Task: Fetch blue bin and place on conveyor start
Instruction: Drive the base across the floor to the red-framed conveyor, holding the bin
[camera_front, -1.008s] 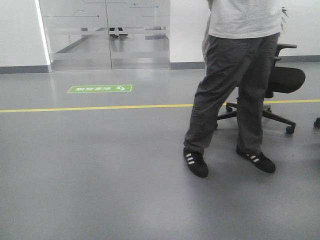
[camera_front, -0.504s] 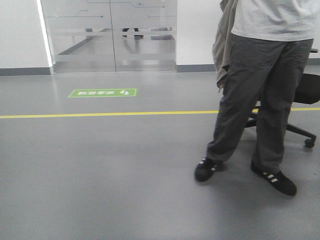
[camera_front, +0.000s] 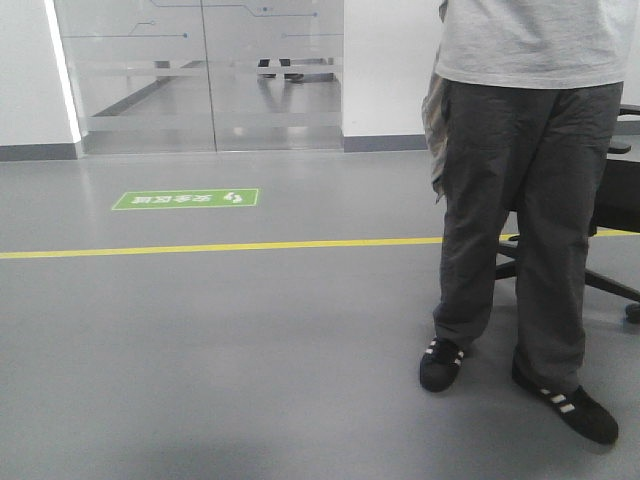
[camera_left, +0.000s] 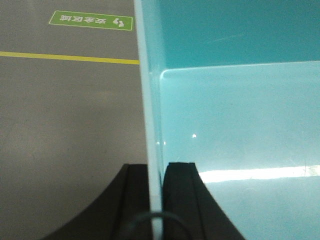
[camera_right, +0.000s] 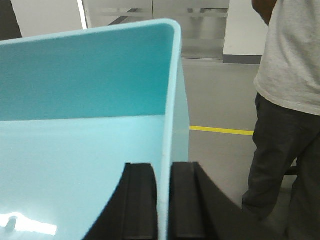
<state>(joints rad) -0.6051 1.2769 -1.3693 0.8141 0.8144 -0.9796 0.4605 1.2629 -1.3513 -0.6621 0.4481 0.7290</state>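
Transport looks to be the step in hand: the blue bin (camera_left: 240, 125) is held up between the arms, the left gripper (camera_left: 156, 167) pinching one side wall and the right gripper (camera_right: 164, 167) the opposite one, fingers closed on the plastic. A person (camera_front: 530, 180) stands ahead to the right, this side of a yellow line (camera_front: 200, 246). No conveyor start shows; the next move calls for driving to it, grips steady, clear of the person.

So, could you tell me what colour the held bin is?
The bin is pale turquoise, plain; best seen in the right wrist view.
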